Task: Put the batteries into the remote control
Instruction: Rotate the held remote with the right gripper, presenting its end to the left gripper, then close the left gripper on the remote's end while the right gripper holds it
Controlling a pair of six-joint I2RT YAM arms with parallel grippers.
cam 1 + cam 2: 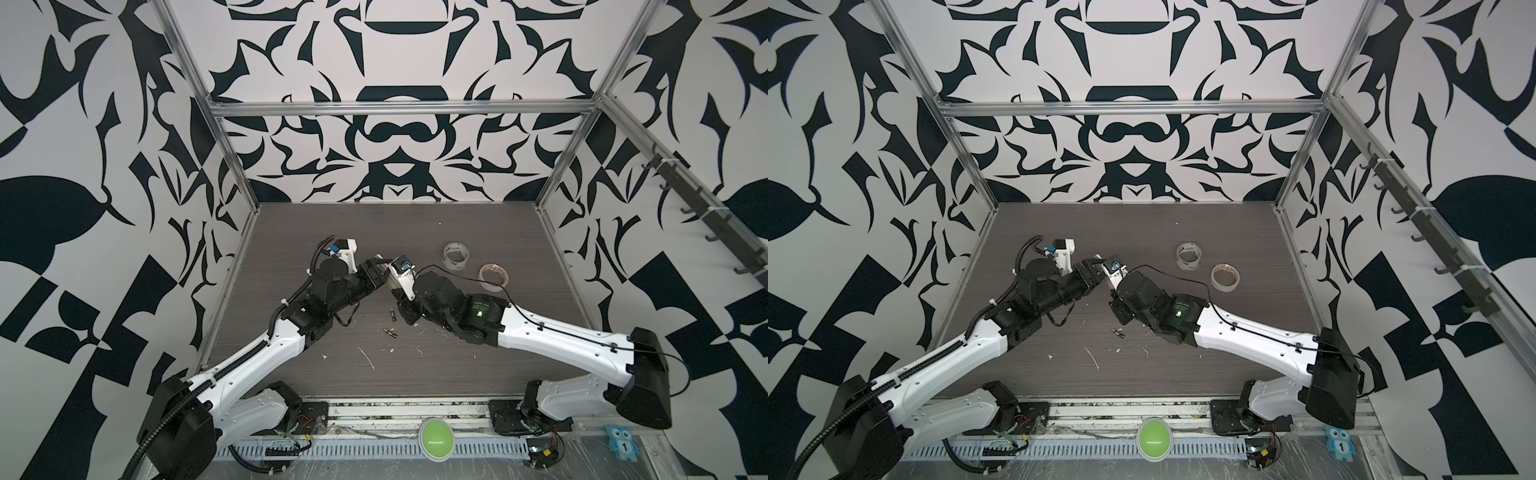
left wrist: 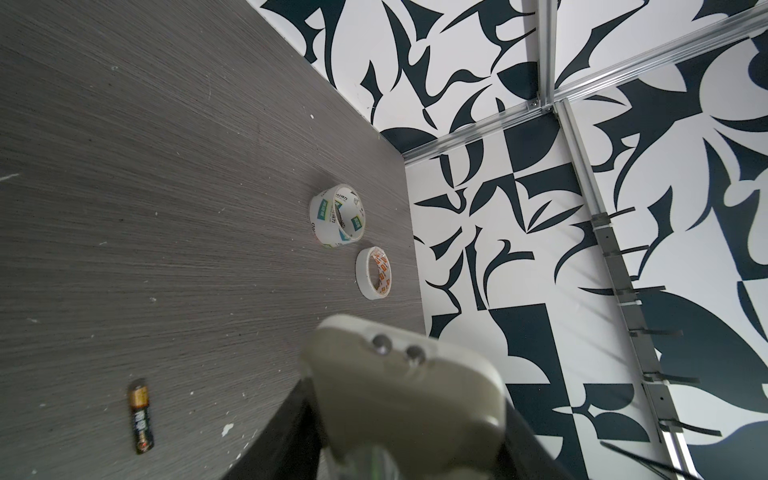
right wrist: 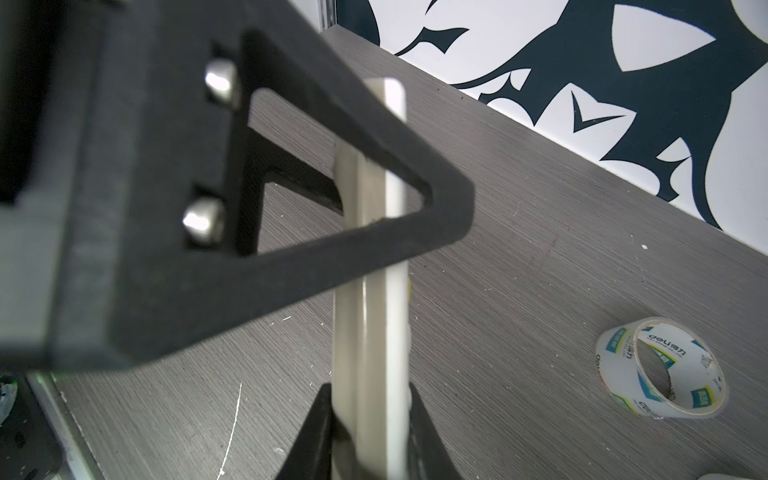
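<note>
Grey wood-grain counter [image 1: 457, 374] inside a black-and-white patterned cell. We read it left to right.

The left gripper [image 2: 411, 419] has its fingers clamped across the remote control [image 2: 409, 386], holding it up off the counter. In the left wrist view the end facing the camera shows two small metal studs. We can't tell whether they are emitters or contacts. We judge the raised hold is there so the handset can be turned or passed over, rather than lying flat where the battery bay would be hard to reach.

Below the point where the arms meet, the batteries [image 1: 391, 314] [image 1: 389, 331] lie loose on the counter, near each other but apart. One is just beside the dark body of the right arm, the other a little nearer the front edge. Neither is in the remote, so as we read it loading has not started.

Next is the right gripper [image 3: 372, 432] — in the right wrist view its fingers sit against both sides of the handset, seen edge-on, so we call them closed on it. One of the left fingers [image 3: 291, 291] crosses the same handset further along. Two grips on one thin body look to us like a handover or regrip, with a twist risk if the arms disagree. We can't see whether the bay cover is on.

Far right, the tape rolls [image 1: 456, 253] [image 1: 493, 276] sit well apart from all this — no part in the job.
</note>
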